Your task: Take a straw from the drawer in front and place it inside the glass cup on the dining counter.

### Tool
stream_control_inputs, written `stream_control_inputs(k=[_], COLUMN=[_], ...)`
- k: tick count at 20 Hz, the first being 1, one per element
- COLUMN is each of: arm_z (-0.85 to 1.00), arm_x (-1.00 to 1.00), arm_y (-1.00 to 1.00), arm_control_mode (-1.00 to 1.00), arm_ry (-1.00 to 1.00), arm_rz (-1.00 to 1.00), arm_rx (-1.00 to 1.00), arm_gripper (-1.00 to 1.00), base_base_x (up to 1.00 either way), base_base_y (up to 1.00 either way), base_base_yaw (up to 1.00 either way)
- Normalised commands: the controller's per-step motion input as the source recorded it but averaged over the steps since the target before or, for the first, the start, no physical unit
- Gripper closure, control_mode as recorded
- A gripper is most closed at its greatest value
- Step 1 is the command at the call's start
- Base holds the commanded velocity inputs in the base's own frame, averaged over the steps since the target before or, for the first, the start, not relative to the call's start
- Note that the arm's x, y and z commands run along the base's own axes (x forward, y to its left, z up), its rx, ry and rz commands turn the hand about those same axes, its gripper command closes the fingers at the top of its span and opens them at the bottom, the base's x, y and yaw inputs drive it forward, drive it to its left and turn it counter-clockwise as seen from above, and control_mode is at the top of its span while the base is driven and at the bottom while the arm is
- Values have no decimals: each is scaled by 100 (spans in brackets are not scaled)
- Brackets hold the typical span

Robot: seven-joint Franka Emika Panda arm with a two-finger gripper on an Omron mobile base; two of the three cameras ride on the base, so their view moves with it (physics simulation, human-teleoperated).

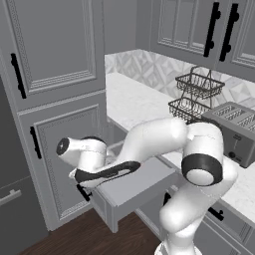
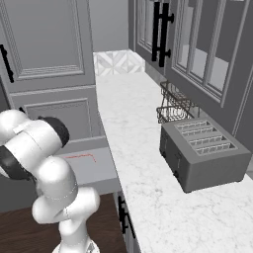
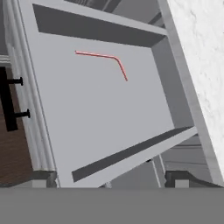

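The marble wall counter (image 2: 143, 148) is running long and pale down the right base view, carrying a grey toaster (image 2: 200, 153) with a two-tier wire basket (image 2: 173, 106) just behind it. Below its edge, the drawer (image 1: 132, 187) is standing pulled out into the aisle, tall grey cabinet doors (image 1: 55, 99) flanking it on the left. The arm is arching over the drawer in the left base view, hiding most of the floor inside. The hand view is looking straight down into it: bare grey bottom, walls on every side, black bar handle (image 3: 8, 103) at the front. The straw (image 3: 105, 59), thin and red with a bent end, is lying flat near a side wall, nothing near it. The gripper's fingers are showing at the bottom of the hand view, set wide apart.
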Motion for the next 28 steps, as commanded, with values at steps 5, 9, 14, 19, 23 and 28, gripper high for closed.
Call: stream_control_inputs(k=[5,9,14,19,23,28], arm_z=[-5,-52,-56,-30,-26,-44], arm_x=[85,96,85,21,0,0], arm_y=[-73,-19,3,29,45,43], arm_control_mode=[-100,-100,-100,-100,-100,-100], arm_ry=[23,36,43,28,11,0], arm_rz=[0,0,0,0,1,0], arm_rx=[33,24,19,20,18,4], arm_gripper=[-100,-100,-100,-100,-100,-100], base_base_x=[0,0,0,0,0,0], base_base_y=[0,0,0,0,0,0], base_base_yaw=[0,0,0,0,0,0])
